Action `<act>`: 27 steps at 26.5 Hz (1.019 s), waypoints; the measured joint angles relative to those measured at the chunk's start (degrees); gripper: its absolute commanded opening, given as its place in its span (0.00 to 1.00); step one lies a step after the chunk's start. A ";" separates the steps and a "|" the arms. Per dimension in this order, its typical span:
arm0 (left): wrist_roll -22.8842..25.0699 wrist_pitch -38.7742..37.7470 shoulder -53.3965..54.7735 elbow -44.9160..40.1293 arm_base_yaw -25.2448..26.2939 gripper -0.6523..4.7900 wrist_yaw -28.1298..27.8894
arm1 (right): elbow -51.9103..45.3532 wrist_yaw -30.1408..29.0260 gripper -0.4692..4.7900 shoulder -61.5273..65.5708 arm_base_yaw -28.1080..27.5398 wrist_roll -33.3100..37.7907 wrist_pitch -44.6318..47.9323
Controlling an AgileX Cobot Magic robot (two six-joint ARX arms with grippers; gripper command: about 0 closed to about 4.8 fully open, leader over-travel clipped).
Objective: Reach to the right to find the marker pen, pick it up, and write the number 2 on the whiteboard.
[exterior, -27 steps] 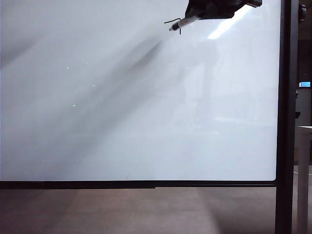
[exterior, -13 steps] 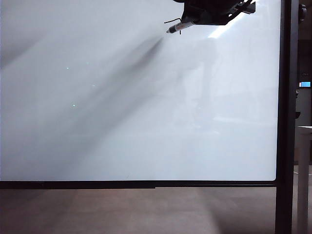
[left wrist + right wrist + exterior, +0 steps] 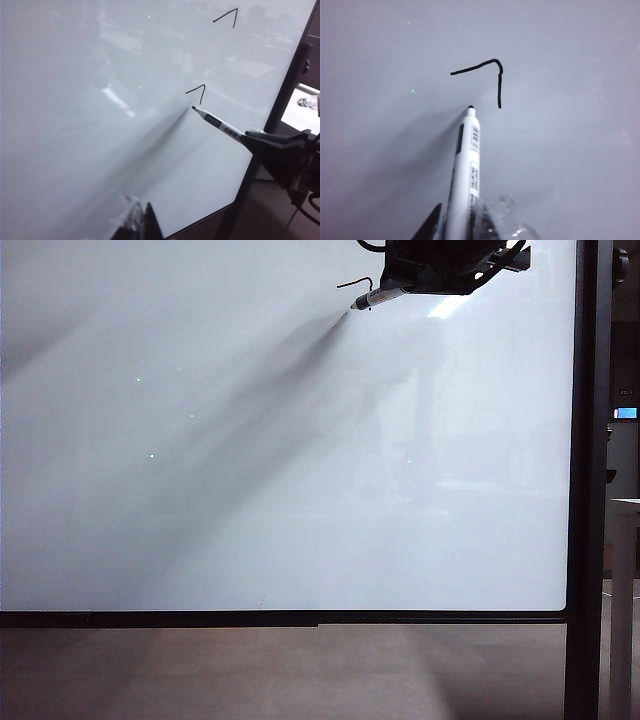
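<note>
Up near the top edge of the whiteboard [image 3: 300, 460], toward its right side, the exterior view shows the right hand [image 3: 400, 282] as a dark mass clasping the marker pen [image 3: 374, 297]. The pen slants down and to the left, its dark tip close to the board. Just beside the tip is the number 2 [image 3: 356, 285] – only a flat top stroke and a short downstroke are drawn. A long grey shadow runs from the tip down across the board, and the black frame and upright post [image 3: 585, 480] close off the board's right edge.

From the left wrist view, the whiteboard [image 3: 90, 125] fills most of the picture. The right hand [image 3: 260, 141] reaches in from the post side, clamped on the marker pen [image 3: 218, 123], whose tip sits just below the angled mark of the number 2 [image 3: 197, 92]; a second copy higher up is also drawn on the board. Only a dark sliver of the left hand [image 3: 142, 226] shows – whether it is released or clenched cannot be told.

Seen by the right wrist view, the marker pen [image 3: 466, 170] stands between the right hand's fingers [image 3: 431, 226], tip just beside the downstroke's lower end of the number 2 [image 3: 490, 67] on the whiteboard [image 3: 570, 125].
</note>
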 measured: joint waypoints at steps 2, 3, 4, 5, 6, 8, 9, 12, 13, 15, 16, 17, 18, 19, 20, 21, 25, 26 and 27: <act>0.00 -0.02 0.00 0.00 0.00 0.11 0.00 | 0.00 -0.26 0.16 0.35 0.00 0.00 0.46; 0.00 -0.04 0.00 0.00 0.00 0.11 0.00 | 0.00 -0.72 0.16 0.59 0.00 0.02 0.90; 0.00 -0.04 0.00 0.00 0.00 0.11 0.00 | 0.00 -1.22 0.16 0.94 0.00 0.02 1.36; 0.00 -0.04 0.00 0.00 0.00 0.11 0.00 | 0.00 -1.40 0.16 1.11 0.00 0.02 1.55; 0.00 -0.07 0.00 0.00 0.00 0.11 0.00 | 0.00 -1.46 0.16 1.31 0.02 0.00 1.57; 0.00 -0.09 0.00 0.00 0.00 0.11 0.00 | -0.11 -1.49 0.16 1.31 0.02 0.00 1.55; 0.00 -0.13 0.00 0.00 0.02 0.11 0.00 | -0.11 -1.46 0.16 1.29 0.02 0.02 1.64; 0.00 -0.15 0.00 0.00 0.00 0.11 0.00 | -0.11 -1.46 0.16 1.29 0.02 0.00 1.66; 0.00 -0.15 0.00 0.00 0.00 0.11 0.00 | -0.11 -1.49 0.16 1.29 0.02 0.02 1.68; 0.00 -0.15 0.00 0.00 0.00 0.11 0.00 | -0.11 -1.49 0.16 1.36 -0.13 0.00 1.70; 0.00 -0.15 0.00 0.00 0.00 0.11 0.00 | -0.11 -1.49 0.16 1.42 -0.15 0.00 1.84; 0.00 -0.15 0.00 0.00 0.00 0.11 0.00 | -0.11 -1.49 0.17 1.60 -0.17 0.00 1.84; 0.00 -0.15 0.00 0.00 0.00 0.11 0.00 | -0.11 -1.46 0.16 1.77 -0.17 0.00 1.86; 0.00 -0.15 0.00 0.00 0.00 0.11 0.00 | -0.11 -1.49 0.16 1.95 -0.26 0.00 1.84; 0.00 -0.15 0.00 0.00 0.00 0.11 0.00 | -0.13 -1.49 0.16 2.10 -0.28 0.00 1.81; 0.00 -0.15 0.00 0.00 0.00 0.11 0.00 | -0.22 -1.49 0.17 2.12 -0.31 0.00 1.84; 0.00 -0.15 0.00 0.00 0.00 0.11 0.00 | -0.24 -1.49 0.16 2.19 -0.28 0.00 2.71; 0.00 -0.15 0.00 0.00 0.00 0.11 0.00 | -0.22 -1.49 0.16 2.21 -0.31 0.00 2.84; 0.00 -0.17 0.00 0.00 0.00 0.11 0.00 | -0.22 -1.49 0.16 2.25 -0.31 0.00 2.86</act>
